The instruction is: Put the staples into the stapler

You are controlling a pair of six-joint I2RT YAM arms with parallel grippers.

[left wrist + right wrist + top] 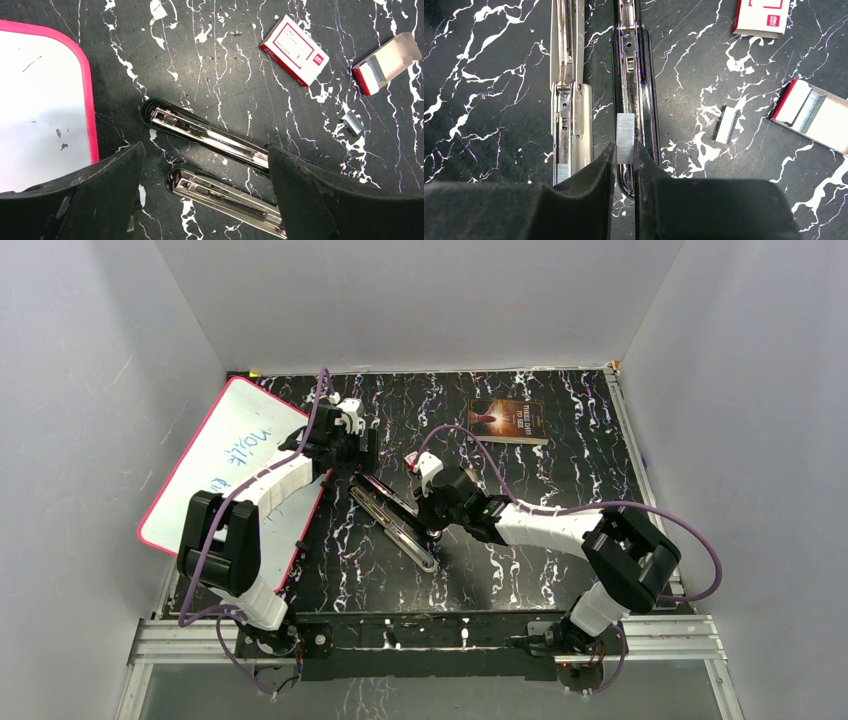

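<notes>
Right gripper [625, 152] is clamped on a short strip of staples [625, 131], pinched by its sides, so the thing that matters is in hand on that arm. On the black marbled table [489, 75] two staplers are laid wide open, side by side and running straight away from the fingers. The strip is held right over the black-rimmed chrome one, long axis lined up along it; whether it's actually touching the channel can't be told. Probably only a lowering and a slide forward is needed, guesswork though. Left gripper [206, 152] is spread wide above the staplers with nothing in it, so it's the spare one. Off to the right, an open staple box [819, 117] is seen with staples inside, a closed box [760, 20] can't be seen into, and one loose strip [727, 125] is lying between the staplers and the open box.
</notes>
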